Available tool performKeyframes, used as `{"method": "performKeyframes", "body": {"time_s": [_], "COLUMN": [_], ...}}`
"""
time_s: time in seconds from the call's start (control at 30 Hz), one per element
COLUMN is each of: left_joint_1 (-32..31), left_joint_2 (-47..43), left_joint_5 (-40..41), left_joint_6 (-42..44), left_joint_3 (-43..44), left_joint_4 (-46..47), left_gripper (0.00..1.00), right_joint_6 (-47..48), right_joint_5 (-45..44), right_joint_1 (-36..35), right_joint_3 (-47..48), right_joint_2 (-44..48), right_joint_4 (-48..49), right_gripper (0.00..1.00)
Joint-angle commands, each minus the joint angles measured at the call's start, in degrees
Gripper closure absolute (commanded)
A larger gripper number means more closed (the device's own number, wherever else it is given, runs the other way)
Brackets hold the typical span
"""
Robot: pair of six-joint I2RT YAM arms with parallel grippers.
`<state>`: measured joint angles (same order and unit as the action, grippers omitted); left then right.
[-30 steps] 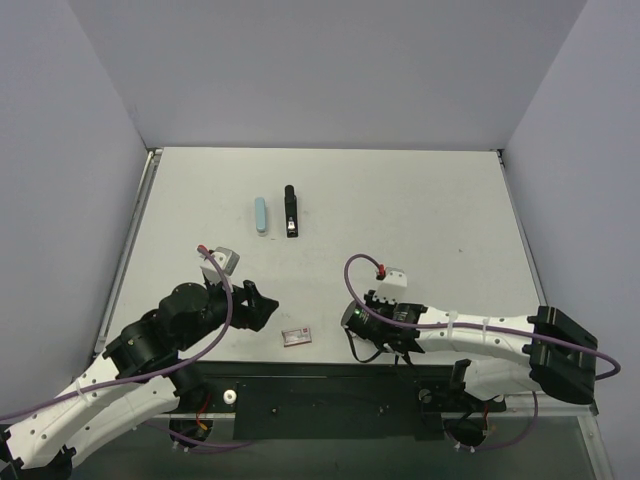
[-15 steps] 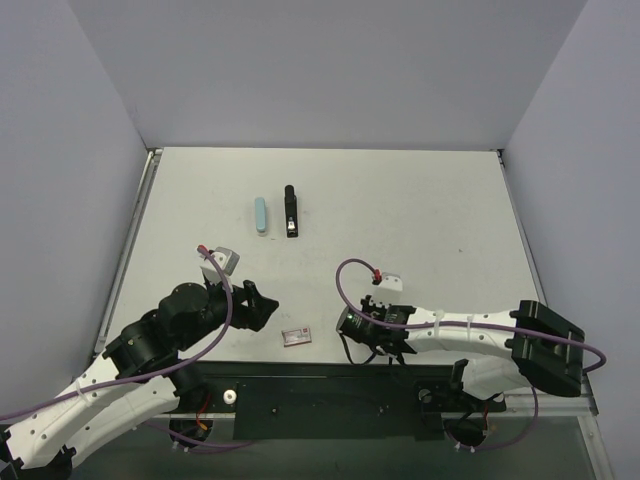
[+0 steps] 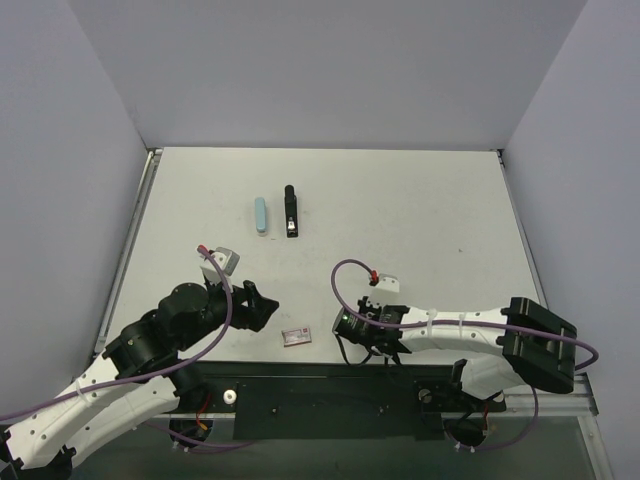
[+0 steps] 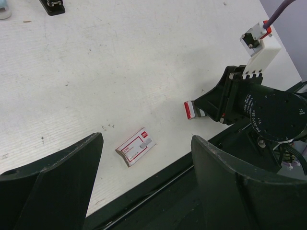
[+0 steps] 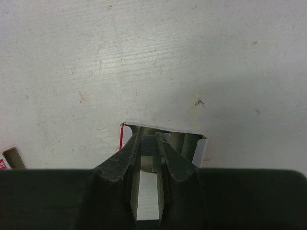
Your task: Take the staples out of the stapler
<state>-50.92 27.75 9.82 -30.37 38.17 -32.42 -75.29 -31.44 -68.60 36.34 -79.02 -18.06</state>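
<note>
Hands: right hand point(image 4: 197, 109) closed on small grey staple strip, low over open red-and-white carton point(image 4: 190, 110) at near bench point(image 3: 420, 200) edge | left hand point(image 3: 262, 305) open wide | staple box point(image 3: 297, 336) flat between them | black stapler point(image 3: 290, 211) far back beside pale blue piece point(image 3: 261, 214), well apart from both hands

A lab test cell: white table point(image 3: 420, 200) boxed by plain grey walls point(image 3: 330, 70).

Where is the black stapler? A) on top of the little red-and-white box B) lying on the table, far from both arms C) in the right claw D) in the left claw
B: the stapler lies on the table at the far side beside a light-blue thing, well away from the left gripper and the right gripper.
</note>
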Motion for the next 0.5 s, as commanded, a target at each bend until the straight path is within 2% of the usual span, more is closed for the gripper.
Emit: {"method": "performKeyframes", "body": {"time_s": [0.0,0.47], "left_joint_1": [-0.15,-0.15], "left_joint_2": [-0.59,-1.03], "left_joint_5": [-0.51,-0.51], "left_joint_6": [0.66,0.58], "left_joint_3": [1.11,0.94], "left_joint_4": [1.40,1.22], "left_gripper": [0.15,0.15], "right_joint_6": [-1.97,-2.23], "right_joint_5": [-1.08,-0.99], "right_joint_1": [-0.83,-1.54], "right_joint_3": [1.81,2.42], "right_joint_2": [-0.43,-1.57], "right_joint_4": [-2.41,-2.68], "right_gripper": [0.97,0.97]}}
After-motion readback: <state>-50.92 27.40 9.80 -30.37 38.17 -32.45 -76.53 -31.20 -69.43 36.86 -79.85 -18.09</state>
